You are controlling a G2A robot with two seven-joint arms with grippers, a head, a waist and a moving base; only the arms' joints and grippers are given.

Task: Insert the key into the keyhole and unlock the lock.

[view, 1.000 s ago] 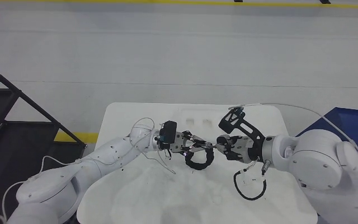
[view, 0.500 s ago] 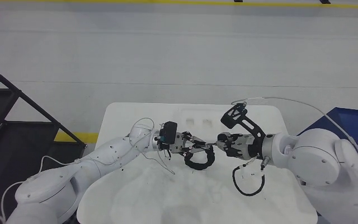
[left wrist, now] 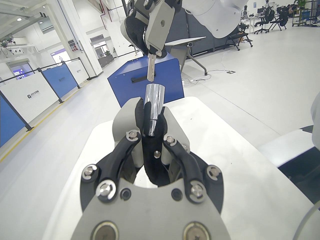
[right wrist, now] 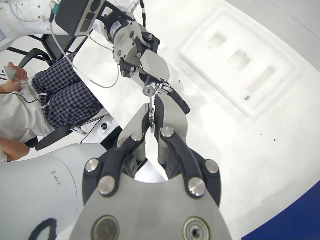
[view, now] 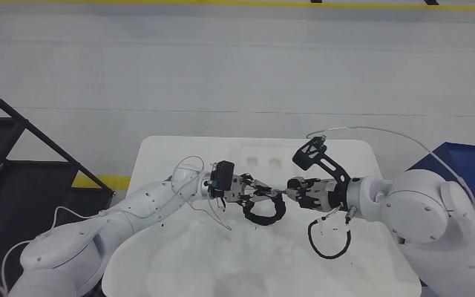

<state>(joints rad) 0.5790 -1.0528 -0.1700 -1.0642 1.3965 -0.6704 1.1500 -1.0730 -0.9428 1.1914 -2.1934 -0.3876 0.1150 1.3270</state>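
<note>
- Gripped the lock (left wrist: 154, 101) by its chrome barrel in the left pincer (left wrist: 151, 112), jaws closed on it. Kept the keyhole end free and turned toward the other arm, judged so that the key could come straight in.
- Pinched the key (left wrist: 150, 68) by its head in the right pincer (right wrist: 152, 109), clamped shut. Left the blade sticking out past the fingertips, lined up with the keyhole (right wrist: 148, 90).
- Brought together at the centre of the top view, above the worktop (view: 185, 252). Key tip just short of the barrel's face, with a sliver of gap in the left wrist view; not yet inserted.
- Left the lock's black cable loop (view: 261, 220) hanging below the left pincer, just beside the meeting point. Judged unlikely to block the blade, though near enough to brush the right pincer.
- Noted a white foam tray (view: 263, 158) with recessed pockets on the worktop, upper centre of the top view, well apart from both pincers.
- Noted a second black cable loop (view: 326, 257) under the right arm, lower right of centre.
- Judged the next move to need a short straight push, then a turn; any tilt between blade and slot could jam it.
</note>
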